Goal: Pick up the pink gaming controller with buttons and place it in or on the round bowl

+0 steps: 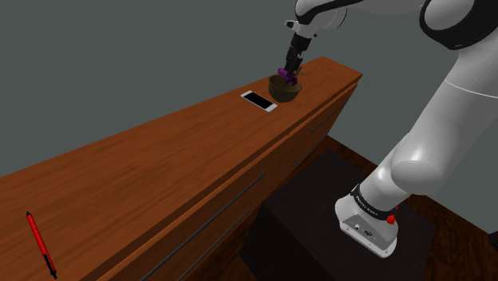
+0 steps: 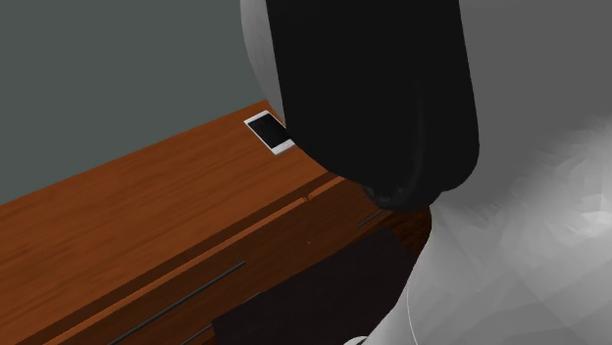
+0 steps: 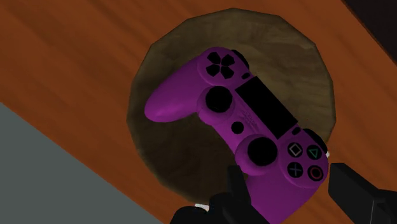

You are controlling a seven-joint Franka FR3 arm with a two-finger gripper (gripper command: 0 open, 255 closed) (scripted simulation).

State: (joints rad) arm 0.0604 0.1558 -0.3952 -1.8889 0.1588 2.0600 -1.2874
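A magenta-purple gaming controller [image 3: 254,121] with black sticks and buttons lies across the mouth of a round brown bowl [image 3: 165,165]. The bowl [image 1: 285,89] stands near the far end of a long wooden sideboard. My black gripper [image 3: 286,191] comes down from above, and its fingers [image 3: 234,188] clasp one handle of the controller from both sides. In the shoulder view the gripper [image 1: 292,69] hangs just over the bowl, with the controller [image 1: 287,76] at rim height. Whether the controller rests on the bowl I cannot tell.
A white-framed phone [image 1: 258,100] lies flat just beside the bowl and shows again as the phone [image 2: 270,132]. A red pen [image 1: 40,243] lies at the near end of the sideboard top [image 1: 160,160]. A grey wall runs behind it. The arm's body blocks much of the second exterior view.
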